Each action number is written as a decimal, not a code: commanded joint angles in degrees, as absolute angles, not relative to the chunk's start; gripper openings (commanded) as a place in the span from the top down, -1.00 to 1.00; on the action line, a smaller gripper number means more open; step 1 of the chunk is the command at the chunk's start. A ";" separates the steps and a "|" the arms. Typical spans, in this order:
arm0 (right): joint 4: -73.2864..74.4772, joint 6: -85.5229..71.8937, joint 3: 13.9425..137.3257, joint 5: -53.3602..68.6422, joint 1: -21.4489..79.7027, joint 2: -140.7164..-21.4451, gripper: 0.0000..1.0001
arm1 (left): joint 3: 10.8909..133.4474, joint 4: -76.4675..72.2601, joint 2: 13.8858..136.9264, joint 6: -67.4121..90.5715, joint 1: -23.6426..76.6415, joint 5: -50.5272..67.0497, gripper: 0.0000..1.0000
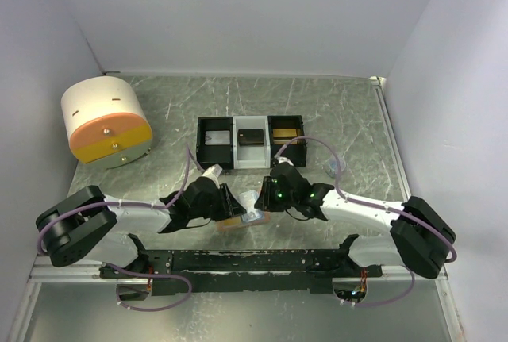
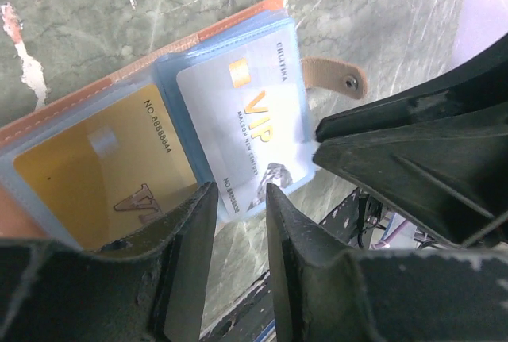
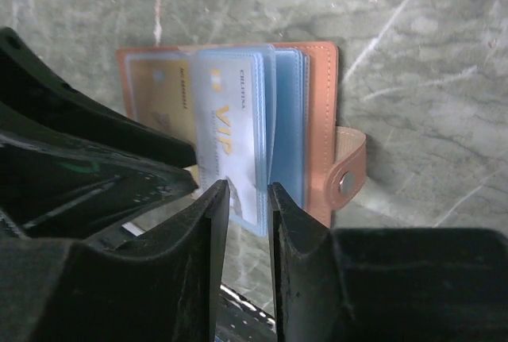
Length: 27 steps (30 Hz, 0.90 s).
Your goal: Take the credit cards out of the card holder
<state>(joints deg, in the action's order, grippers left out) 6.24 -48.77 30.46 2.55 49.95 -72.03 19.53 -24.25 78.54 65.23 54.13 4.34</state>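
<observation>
Closest to the left wrist lens, the left hand (image 2: 240, 199) fills the bottom of the frame. Its two fingers stand a little apart with the lower corner of a clear blue leaf between them, and whether they grip it cannot be told. The right hand (image 2: 317, 140) reaches in from the right of that frame, its fingertips a little apart at the right edge of the same leaf.

Under everything lies the green marbled tabletop (image 1: 357, 120). At the upper left of the top view sits a round white container (image 1: 105, 120) with an orange and yellow lower part. A black-and-white three-compartment tray (image 1: 251, 142) stands at centre, above both hands.

Below the tray, at lower centre, the card holder (image 1: 235, 222) lies open between the two hands. Its salmon-orange cover rests on the tabletop and one blue leaf is raised toward the right hand. That leaf carries a pale VIP card (image 2: 254, 112). A gold card (image 2: 95, 167) sits in the flat leaf to its left. The orange snap tab (image 2: 333, 76) juts from the holder's edge, just above the right hand's fingertips.
</observation>
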 commanded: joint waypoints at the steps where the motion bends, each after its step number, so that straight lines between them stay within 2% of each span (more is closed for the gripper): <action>1: 6.77 -46.84 32.48 2.15 50.10 -72.10 0.45 | 19.56 -26.88 79.30 65.50 54.53 4.98 0.16; 7: 3.56 -47.52 33.38 4.45 50.11 -78.91 0.48 | 19.79 -26.46 79.44 65.21 54.54 5.05 0.17; 11: 9.51 -48.13 34.03 -2.36 50.10 -78.05 0.47 | 20.34 -24.99 79.22 64.79 54.51 4.93 0.17; 16: 13.52 -46.18 35.33 -5.48 50.10 -74.58 0.18 | 20.28 -24.44 79.06 64.61 54.55 4.62 0.17; 18: 12.54 -45.07 35.74 -3.76 50.10 -73.68 0.13 | 20.53 -23.99 79.04 64.39 54.56 4.67 0.16; 21: 8.17 -43.55 36.23 2.39 50.10 -74.67 0.21 | 20.97 -23.29 78.85 64.10 54.50 4.76 0.16; 23: 4.31 -44.16 35.86 6.34 50.17 -76.37 0.36 | 21.36 -22.78 78.75 63.87 54.51 4.64 0.16; 27: 1.43 -45.94 34.99 6.25 50.19 -80.47 0.46 | 21.93 -22.20 79.09 63.55 54.51 4.81 0.16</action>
